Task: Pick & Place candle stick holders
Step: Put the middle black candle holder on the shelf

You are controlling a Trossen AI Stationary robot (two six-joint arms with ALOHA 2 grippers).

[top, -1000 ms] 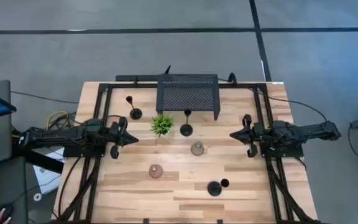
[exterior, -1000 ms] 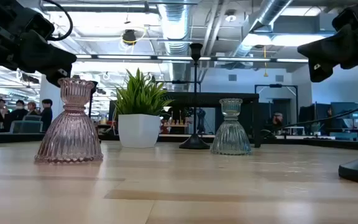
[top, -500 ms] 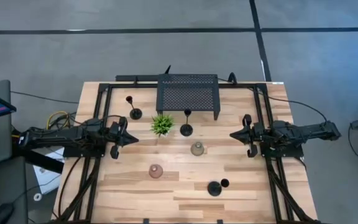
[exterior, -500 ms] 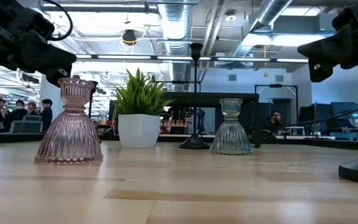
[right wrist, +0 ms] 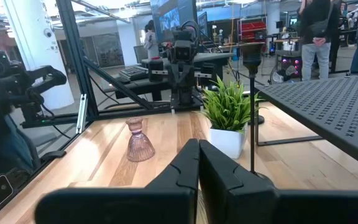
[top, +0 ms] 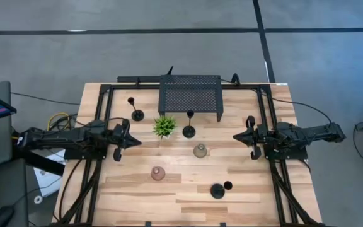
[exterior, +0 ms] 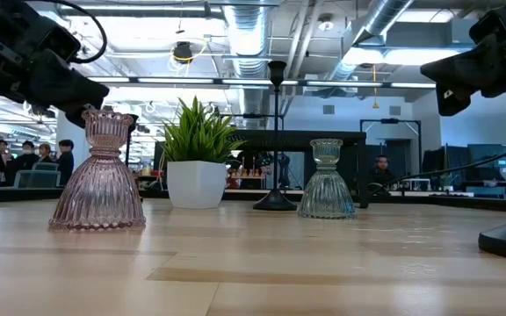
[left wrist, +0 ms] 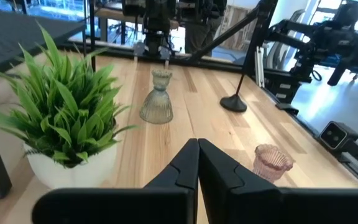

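Tabletop holders ring the plant point(top: 164, 127) untouched, both grippers point(top: 129, 139) point(top: 239, 137) pinched closed, empty, parked either side awaiting a pick.

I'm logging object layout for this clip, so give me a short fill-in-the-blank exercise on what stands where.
1. The potted plant has ____ leaves.
2. The black mesh rack stands at the table's ____ edge in the high view.
3. Both grippers, left gripper and right gripper, are ____.

Missing words: green; far; shut
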